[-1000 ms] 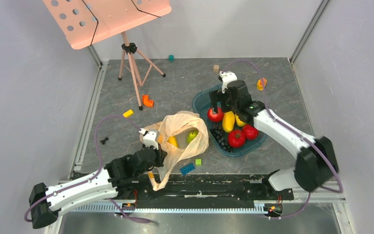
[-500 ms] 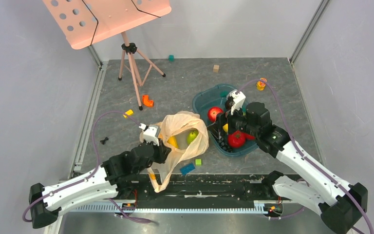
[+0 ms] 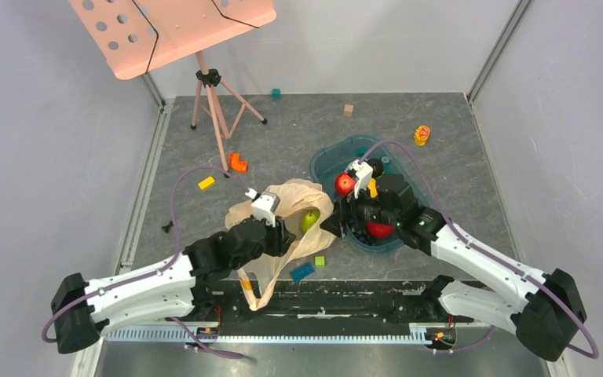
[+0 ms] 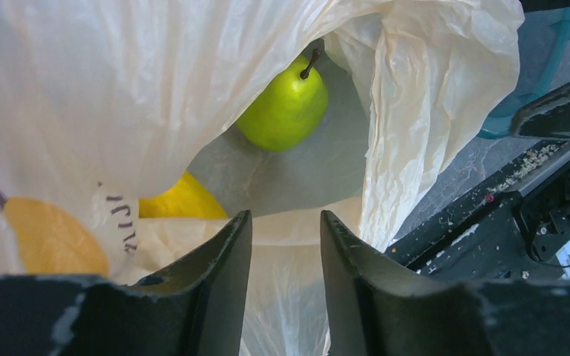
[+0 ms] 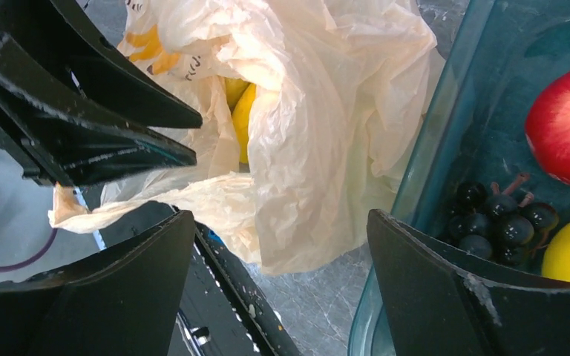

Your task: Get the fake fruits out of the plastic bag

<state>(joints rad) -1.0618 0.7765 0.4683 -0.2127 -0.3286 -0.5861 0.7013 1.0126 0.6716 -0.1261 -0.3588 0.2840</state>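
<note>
Two fake fruits showing inside the thin, crinkly cream-beige plastic bag point(image 4: 82, 89), slumped on the grey desk point(image 3: 283, 133) just beside the teal plastic tray point(image 5: 415, 170): a glossy green plastic pear point(image 4: 286, 111) with a dark stem, deep in the mouth, and a smooth yellow banana-like piece point(image 4: 182, 200) half under a fold. Left gripper point(image 4: 282, 222) at the opening, jaws a little apart, nothing pinched between. Right gripper point(image 5: 282, 222) hovering over the bag's tray side, jaws spread wide, empty. Probably light, hard-shelled and slick, judging by the gloss on the pear. Likely to squirt out of a pinch on the narrow neck, so better taken across the fat lower belly. Film soft and floppy, prone to getting caught along with the fruit. Already in the tray: a red apple point(image 5: 564, 126), a black grape bunch point(image 5: 501, 222).
</note>
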